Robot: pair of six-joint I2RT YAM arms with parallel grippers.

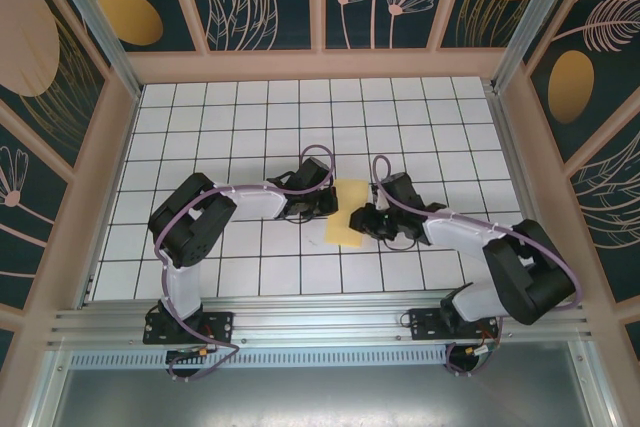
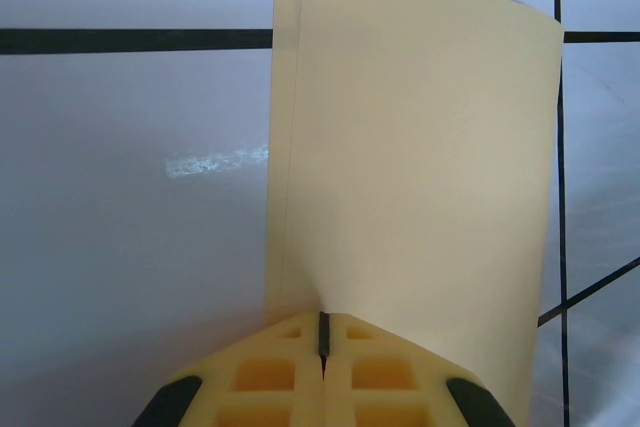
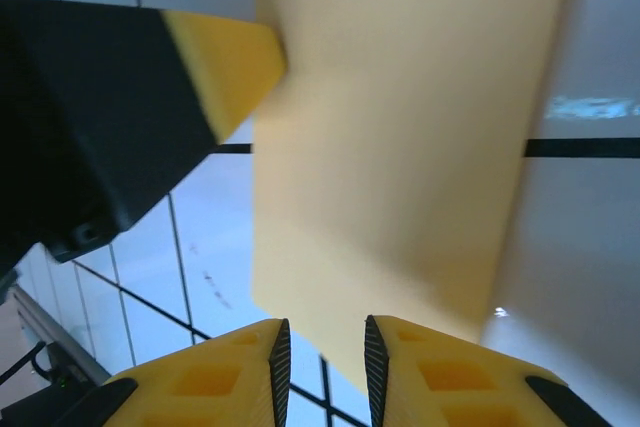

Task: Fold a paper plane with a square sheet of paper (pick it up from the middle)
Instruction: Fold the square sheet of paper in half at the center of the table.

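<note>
First fold made, no plane yet
Left gripper (image 2: 322,335) is clamped on the paper (image 2: 420,167), apparently halved; right gripper (image 3: 322,345) stands slightly apart at its edge. Nose and wing folds remain.

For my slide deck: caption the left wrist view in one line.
Left gripper shut on the folded pale-yellow sheet of paper, white grid table behind it.

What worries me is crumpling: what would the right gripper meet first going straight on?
Probably the near edge of the yellow sheet of paper, straight ahead of the right gripper's parted jaws. The left gripper, pinching the sheet, sits left of that line. Depth is unclear.
</note>
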